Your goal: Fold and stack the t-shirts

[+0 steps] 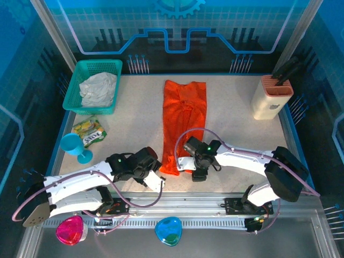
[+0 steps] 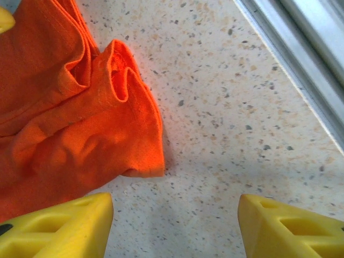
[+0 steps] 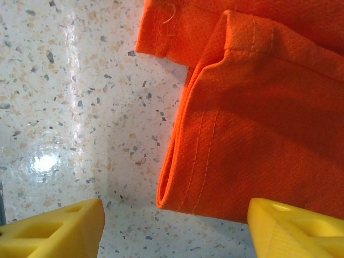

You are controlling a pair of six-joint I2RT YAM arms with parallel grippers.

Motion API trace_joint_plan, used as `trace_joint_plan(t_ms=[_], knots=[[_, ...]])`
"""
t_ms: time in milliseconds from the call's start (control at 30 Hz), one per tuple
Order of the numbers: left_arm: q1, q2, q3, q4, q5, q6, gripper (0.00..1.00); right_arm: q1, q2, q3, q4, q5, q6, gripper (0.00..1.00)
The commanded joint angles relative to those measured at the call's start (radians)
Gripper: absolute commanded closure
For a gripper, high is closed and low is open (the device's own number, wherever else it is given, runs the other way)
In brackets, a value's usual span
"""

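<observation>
The orange t-shirt (image 1: 184, 121) lies folded into a long strip down the middle of the table, its near end by both grippers. A whitish-grey t-shirt (image 1: 98, 88) is bunched up in the teal basket (image 1: 75, 102). My left gripper (image 1: 155, 176) hovers at the strip's near left corner. In the left wrist view it is open (image 2: 174, 228) over bare table, with the orange shirt's corner (image 2: 80, 134) just ahead and to the left. My right gripper (image 1: 189, 161) sits at the near right edge. It is open (image 3: 174, 231), and the stitched hem corner (image 3: 226, 161) lies just ahead of its fingers.
A snack packet (image 1: 90, 131) and a teal goblet (image 1: 72, 146) stand at the left. A knife block (image 1: 271, 97) stands at the back right. Pink (image 1: 71, 230) and blue (image 1: 168, 231) pieces lie on the near rail. The metal rail (image 2: 301, 48) runs close to the left gripper.
</observation>
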Motion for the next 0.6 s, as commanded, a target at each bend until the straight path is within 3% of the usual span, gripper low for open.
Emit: trace_joint_plan(t_ms=[0, 400, 500, 567], knots=[[0.018, 0.038, 0.001, 0.039, 0.066, 0.077, 0.36, -0.001, 0.005, 0.009, 0.024, -0.013, 0.028, 0.29], [0.058, 0.249, 0.091, 0.088, 0.118, 0.137, 0.40, -0.003, 0.141, 0.017, 0.064, -0.022, 0.057, 0.33], [0.060, 0.283, 0.099, 0.112, 0.129, 0.152, 0.40, -0.009, 0.173, 0.022, 0.059, -0.004, 0.060, 0.37], [0.062, 0.311, 0.108, 0.118, 0.129, 0.158, 0.42, -0.019, 0.181, 0.023, 0.059, 0.011, 0.066, 0.46]])
